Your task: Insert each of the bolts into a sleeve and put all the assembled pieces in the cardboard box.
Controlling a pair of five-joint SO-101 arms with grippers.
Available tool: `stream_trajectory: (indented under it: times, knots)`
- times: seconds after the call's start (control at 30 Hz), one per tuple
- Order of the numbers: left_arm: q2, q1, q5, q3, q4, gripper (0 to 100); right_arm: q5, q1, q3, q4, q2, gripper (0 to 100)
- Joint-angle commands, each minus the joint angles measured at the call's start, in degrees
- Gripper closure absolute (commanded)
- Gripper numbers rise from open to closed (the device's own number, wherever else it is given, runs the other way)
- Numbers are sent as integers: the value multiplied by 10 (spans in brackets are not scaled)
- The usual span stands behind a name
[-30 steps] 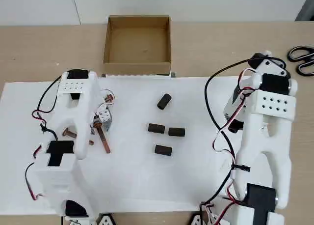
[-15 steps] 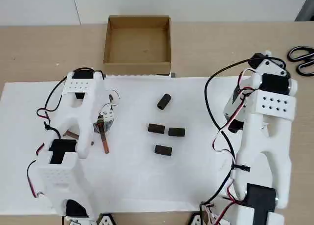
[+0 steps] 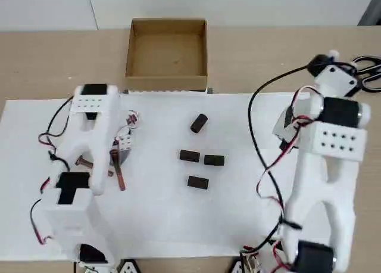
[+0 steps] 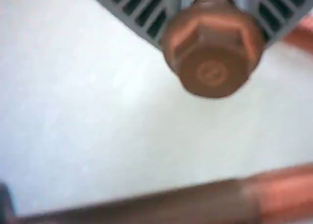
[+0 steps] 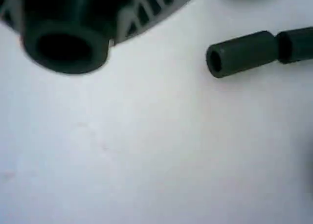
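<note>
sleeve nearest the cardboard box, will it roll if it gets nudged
Probably yes: the sleeve is a short round cylinder lying on its side on the white sheet, so a sideways nudge would likely roll it. It looks rigid and small, so likely light. Its smooth round wall may slip if pinched off-centre.

Colours: each bolt (image 3: 119,171) copper-brown; each sleeve (image 3: 190,155) plain black. Cardboard box (image 3: 166,81) brown. Sheet (image 3: 178,225) white, unpatterned. Table (image 3: 53,58) pale wood tone. Arms (image 3: 89,136) white with black sections; wires (image 3: 252,124) red and black. Scissors (image 3: 372,69) black.
</note>
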Motion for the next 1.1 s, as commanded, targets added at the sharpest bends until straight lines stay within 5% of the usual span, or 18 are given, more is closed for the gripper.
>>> stream_trajectory:
  times: [0.0, 0.33, 0.5, 0.83, 1.07]
  knots:
    - [-121, 19, -6, -40, 25, 995, 39, -59, -28, 1, -79, 995]
    - [-366, 87, -13, -39, 33, 995, 131, -111, -27, 6, -198, 995]
    - [-503, 113, -91, -19, 30, 995, 200, -117, 27, 6, -299, 995]
    - [-806, 118, -130, 260, -105, 995, 231, -236, 264, -34, -509, 995]
    - [-1028, 119, -70, 473, -235, 995, 232, -325, 381, -134, -569, 995]
